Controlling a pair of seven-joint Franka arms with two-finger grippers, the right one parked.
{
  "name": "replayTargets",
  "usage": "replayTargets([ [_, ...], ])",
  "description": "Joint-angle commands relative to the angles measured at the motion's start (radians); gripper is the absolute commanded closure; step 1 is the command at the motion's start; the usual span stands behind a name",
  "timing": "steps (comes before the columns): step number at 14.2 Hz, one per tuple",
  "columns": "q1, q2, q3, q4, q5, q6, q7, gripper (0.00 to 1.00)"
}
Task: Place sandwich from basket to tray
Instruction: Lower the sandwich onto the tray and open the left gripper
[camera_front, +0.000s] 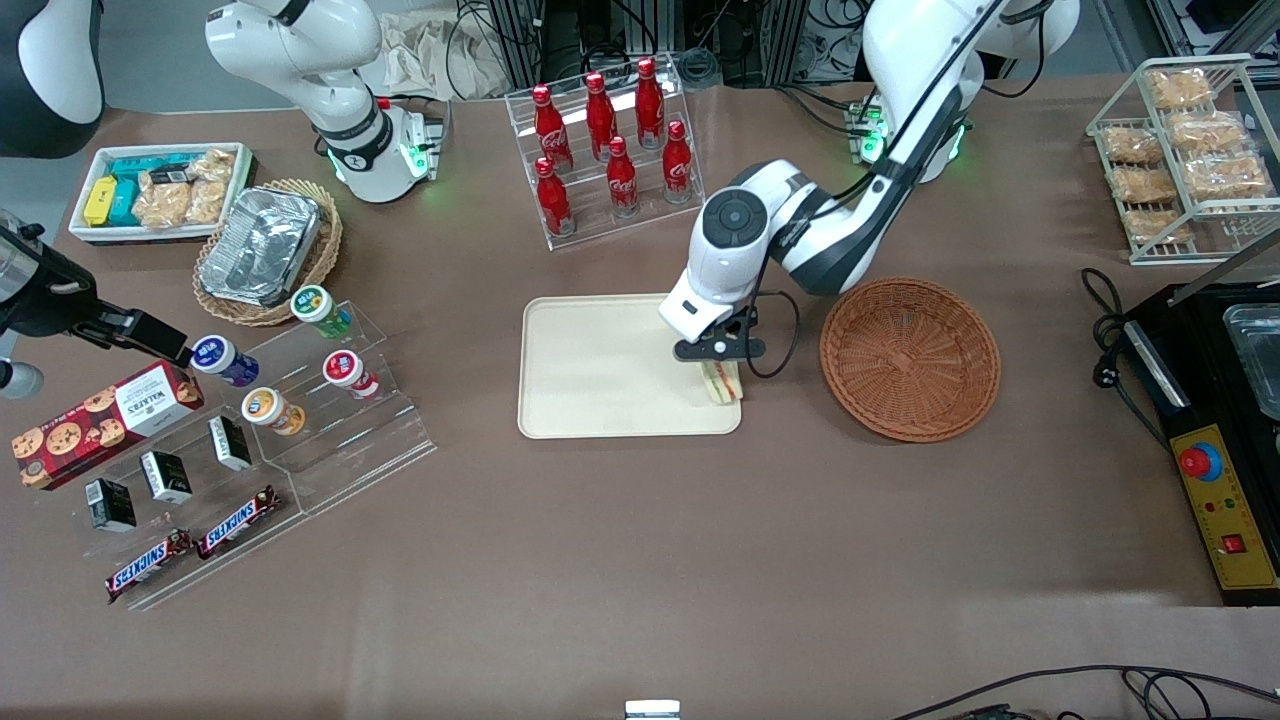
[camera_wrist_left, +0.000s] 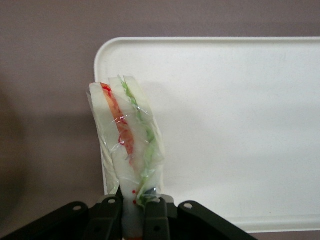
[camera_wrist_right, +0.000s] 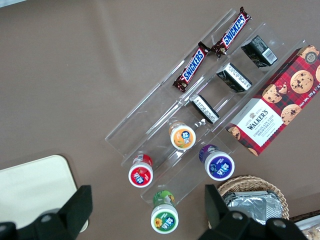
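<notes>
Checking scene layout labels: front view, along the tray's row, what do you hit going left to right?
Clear acrylic stepped rack of snack cups → flat cream rectangular tray → wrapped wedge sandwich on the tray's edge, clamped by the left gripper → round reddish-brown wicker basket → black control box.

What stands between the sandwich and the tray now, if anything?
Nothing visible does. The gripper holds the sandwich over the corner of the tray nearest the basket, and the tray surface beneath is bare.
</notes>
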Motion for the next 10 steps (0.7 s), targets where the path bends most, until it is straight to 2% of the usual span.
replayTargets([
  [1,-0.024,0.037,0.012,0.015,0.033,0.039,0.009,1.00],
  [2,-0.022,0.045,0.012,0.015,0.045,0.050,0.009,1.00],
  [3,-0.022,0.048,0.012,0.015,0.045,0.052,0.008,0.81],
  [5,-0.013,0.048,0.016,0.009,0.047,0.052,0.011,0.02],
  [8,-0.003,0.002,0.023,0.001,0.044,0.023,-0.008,0.01],
  [10,0.042,-0.048,0.031,0.017,0.030,-0.066,-0.009,0.01],
])
